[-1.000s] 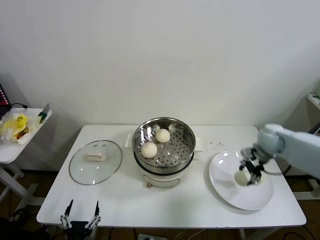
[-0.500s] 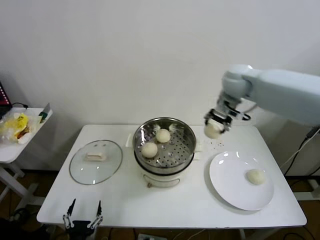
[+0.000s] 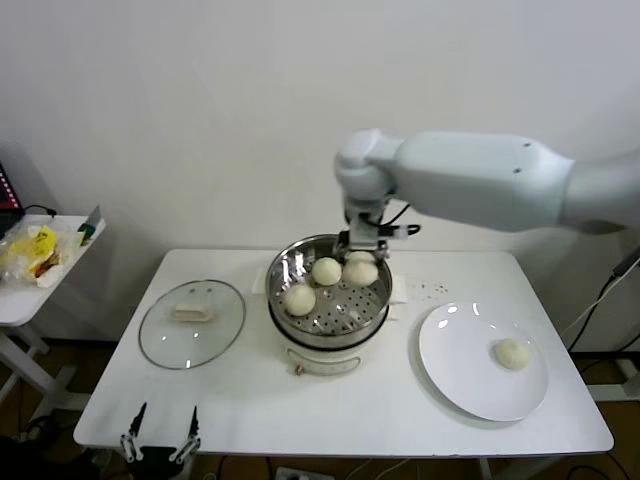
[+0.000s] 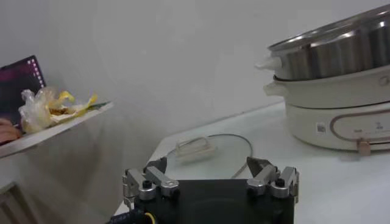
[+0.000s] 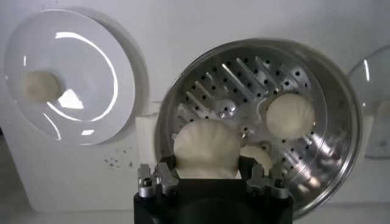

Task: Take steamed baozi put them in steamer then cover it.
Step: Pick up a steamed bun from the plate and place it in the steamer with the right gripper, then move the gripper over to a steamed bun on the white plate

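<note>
Right pincer (image 5: pixel 207 176) grips baozi (image 5: pixel 206 148) inside steamer (image 5: pixel 332 176) rim.

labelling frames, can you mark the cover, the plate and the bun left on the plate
cover (image 3: pixel 191 323), head view, on the glass beside its handle
plate (image 3: pixel 460 370), head view, on a bare part of its face
bun left on the plate (image 3: pixel 512 353), head view, on its domed top

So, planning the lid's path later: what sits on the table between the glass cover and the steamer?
Nothing: in the head view the tabletop between the cover and the steamer is bare white surface.
</note>
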